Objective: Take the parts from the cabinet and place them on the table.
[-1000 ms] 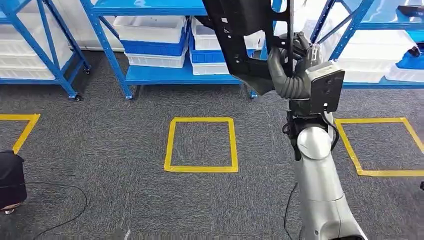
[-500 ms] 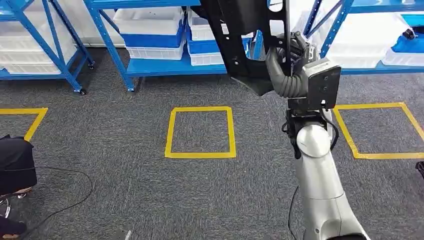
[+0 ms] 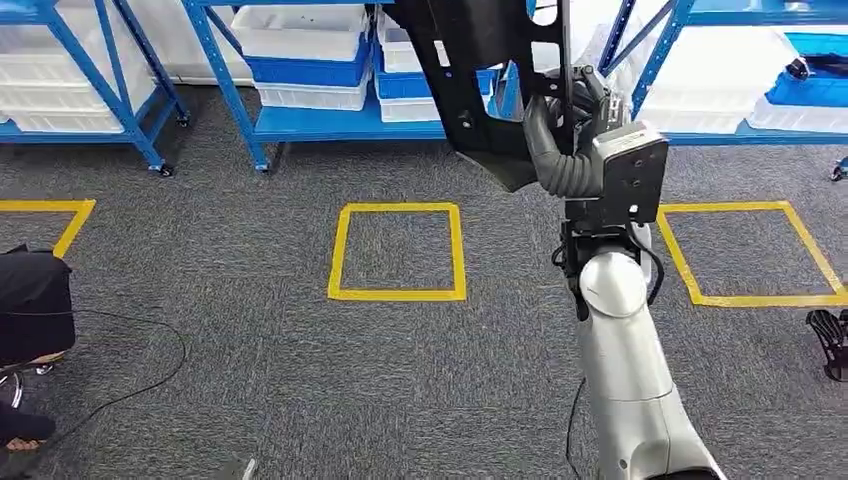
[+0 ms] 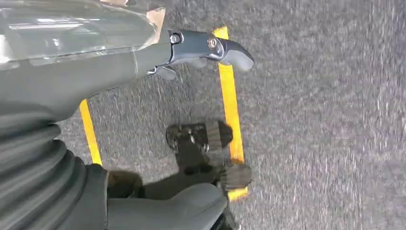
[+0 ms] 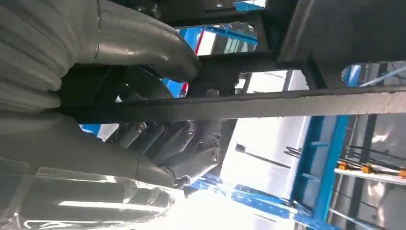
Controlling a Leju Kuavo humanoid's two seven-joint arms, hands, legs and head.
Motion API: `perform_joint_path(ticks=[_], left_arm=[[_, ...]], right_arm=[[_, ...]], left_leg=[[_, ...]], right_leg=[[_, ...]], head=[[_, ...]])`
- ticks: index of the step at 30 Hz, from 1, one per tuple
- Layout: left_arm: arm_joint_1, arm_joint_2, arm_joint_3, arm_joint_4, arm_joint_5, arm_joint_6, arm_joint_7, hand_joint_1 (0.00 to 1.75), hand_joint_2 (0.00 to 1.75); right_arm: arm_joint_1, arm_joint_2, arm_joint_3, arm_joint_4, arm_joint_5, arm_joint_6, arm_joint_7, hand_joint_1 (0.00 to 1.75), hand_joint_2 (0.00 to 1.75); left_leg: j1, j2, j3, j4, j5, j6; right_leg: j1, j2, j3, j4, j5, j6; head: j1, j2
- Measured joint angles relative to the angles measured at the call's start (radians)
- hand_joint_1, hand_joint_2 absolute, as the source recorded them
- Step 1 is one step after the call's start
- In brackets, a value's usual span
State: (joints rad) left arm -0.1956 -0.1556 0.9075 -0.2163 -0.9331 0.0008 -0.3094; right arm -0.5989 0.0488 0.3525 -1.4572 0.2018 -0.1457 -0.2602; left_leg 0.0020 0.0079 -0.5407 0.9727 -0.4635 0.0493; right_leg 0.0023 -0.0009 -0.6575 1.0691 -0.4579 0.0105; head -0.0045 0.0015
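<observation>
Blue shelving [image 3: 330, 120] with white bins runs along the far side, grey carpet in front marked with yellow taped squares [image 3: 398, 252] — and no table to be seen from here. So this looks like the carrying step: the next move calls for walking or turning until the table comes up, keeping the load steady. The big black part [image 3: 480, 70] is held high, upright, clamped in the right hand [image 3: 575, 105] with the forearm raised. The left hand [image 4: 201, 50] hangs over the floor, fingers loosely curled, holding nothing
</observation>
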Motion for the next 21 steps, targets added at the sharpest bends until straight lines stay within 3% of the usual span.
perform_joint_path(ticks=[2, 3, 4, 5, 7, 8, 9, 10, 12, 13, 15, 18, 19, 20, 21], left_arm=[[-0.002, 0.000, 0.000, 0.000, 0.001, -0.002, 0.001, 0.00, 1.75], [-0.002, -0.001, 0.000, 0.000, 0.001, -0.003, 0.003, 0.00, 1.75], [-0.001, -0.001, 0.000, 0.000, 0.001, -0.004, 0.005, 0.00, 1.75], [0.000, -0.001, 0.000, 0.000, 0.003, -0.005, 0.006, 0.00, 1.75], [-0.001, -0.002, 0.000, 0.000, 0.008, -0.007, 0.006, 0.00, 1.75], [-0.001, -0.001, 0.000, 0.000, 0.009, -0.007, 0.006, 0.00, 1.75], [-0.002, 0.000, 0.000, 0.000, 0.010, -0.007, 0.006, 0.00, 1.75], [-0.002, 0.000, 0.000, 0.000, 0.010, -0.007, 0.006, 0.00, 1.75], [0.000, 0.000, 0.000, 0.000, 0.012, -0.007, 0.006, 0.00, 1.75], [0.002, 0.001, 0.000, 0.000, 0.013, -0.007, 0.005, 0.00, 1.75], [0.002, 0.001, 0.000, 0.000, 0.019, -0.007, 0.005, 0.00, 1.75], [0.002, 0.000, 0.000, 0.000, 0.021, -0.010, 0.005, 0.00, 1.75], [0.003, 0.000, 0.000, 0.000, 0.021, -0.010, 0.005, 0.00, 1.75], [0.003, 0.000, 0.000, 0.000, 0.021, -0.010, 0.005, 0.00, 1.75], [0.003, 0.000, 0.000, 0.000, 0.021, -0.010, 0.005, 0.00, 1.75]], right_arm=[[0.005, 0.000, -0.001, 0.000, 0.018, 0.000, -0.005, 1.75, 1.75], [0.010, 0.000, -0.003, 0.000, 0.027, 0.000, -0.005, 1.75, 1.75], [0.016, 0.000, -0.003, 0.000, 0.039, -0.001, -0.005, 1.75, 1.75], [0.020, 0.000, -0.004, 0.001, 0.048, -0.002, -0.005, 1.75, 1.75], [0.020, 0.002, -0.004, 0.004, 0.062, -0.003, -0.005, 1.75, 1.75], [0.018, 0.002, -0.004, 0.004, 0.068, -0.004, -0.005, 1.75, 1.75], [0.016, 0.002, -0.003, 0.006, 0.071, -0.004, -0.005, 1.75, 1.75], [0.016, 0.005, -0.004, 0.006, 0.074, -0.005, -0.005, 1.75, 1.75], [0.018, 0.006, -0.004, 0.009, 0.079, -0.008, -0.003, 1.75, 1.75], [0.016, 0.009, -0.005, 0.011, 0.082, -0.010, -0.003, 1.75, 1.75], [0.010, 0.018, -0.005, 0.011, 0.082, -0.013, -0.002, 1.75, 1.75], [0.004, 0.020, -0.005, 0.015, 0.083, -0.013, -0.002, 1.75, 1.75], [0.005, 0.020, -0.005, 0.018, 0.083, -0.013, 0.000, 1.75, 1.75], [0.004, 0.021, -0.005, 0.021, 0.083, -0.013, 0.001, 1.75, 1.75], [0.003, 0.022, -0.005, 0.023, 0.084, -0.013, 0.001, 1.75, 1.75]], left_leg=[[0.001, 0.001, -0.016, 0.001, 0.012, 0.000], [0.001, 0.002, -0.026, 0.002, 0.018, -0.002], [0.003, -0.001, -0.034, 0.004, 0.023, -0.005], [0.005, -0.002, -0.040, 0.005, 0.027, -0.010], [0.012, -0.011, -0.049, 0.014, 0.031, -0.018], [0.013, -0.014, -0.054, 0.022, 0.030, -0.023], [0.006, -0.017, -0.066, 0.030, 0.030, -0.033], [0.006, -0.023, -0.070, 0.033, 0.035, -0.039], [0.010, -0.031, -0.074, 0.027, 0.046, -0.050], [0.012, -0.034, -0.077, 0.028, 0.047, -0.054], [0.016, -0.018, -0.100, 0.080, -0.001, -0.061], [0.018, -0.015, -0.206, 0.319, -0.115, -0.069], [0.018, -0.014, -0.226, 0.361, -0.122, -0.069], [0.017, -0.014, -0.219, 0.351, -0.105, -0.065], [0.017, -0.011, -0.189, 0.297, -0.073, -0.061]], right_leg=[[-0.007, 0.000, -0.055, 0.148, -0.076, -0.003], [-0.013, 0.000, -0.080, 0.220, -0.103, 0.001], [-0.017, 0.000, -0.083, 0.247, -0.111, 0.012], [-0.022, 0.000, -0.058, 0.220, -0.102, 0.022], [-0.034, 0.001, 0.048, 0.053, -0.052, 0.049], [-0.043, 0.015, 0.104, -0.040, -0.034, 0.060], [-0.034, 0.032, 0.120, -0.055, -0.046, 0.052], [-0.032, 0.026, 0.107, -0.056, -0.038, 0.038], [-0.026, 0.018, 0.104, -0.048, -0.034, 0.029], [-0.032, 0.013, 0.102, -0.050, -0.031, 0.023], [-0.036, 0.004, 0.101, -0.053, -0.024, 0.007], [-0.026, -0.012, 0.094, -0.053, -0.021, -0.008], [-0.023, -0.018, 0.092, -0.053, -0.021, -0.008], [-0.021, -0.023, 0.092, -0.053, -0.021, -0.008], [-0.020, -0.028, 0.093, -0.053, -0.021, -0.008]], head=[[0.009, 0.000], [0.008, 0.000], [0.010, 0.000], [0.010, 0.000], [0.010, 0.000], [0.011, 0.000], [0.014, 0.000], [0.011, 0.000], [0.013, 0.000], [0.012, 0.000], [0.004, 0.000], [-0.002, 0.000], [-0.002, 0.000], [-0.002, 0.000], [-0.003, 0.000]])
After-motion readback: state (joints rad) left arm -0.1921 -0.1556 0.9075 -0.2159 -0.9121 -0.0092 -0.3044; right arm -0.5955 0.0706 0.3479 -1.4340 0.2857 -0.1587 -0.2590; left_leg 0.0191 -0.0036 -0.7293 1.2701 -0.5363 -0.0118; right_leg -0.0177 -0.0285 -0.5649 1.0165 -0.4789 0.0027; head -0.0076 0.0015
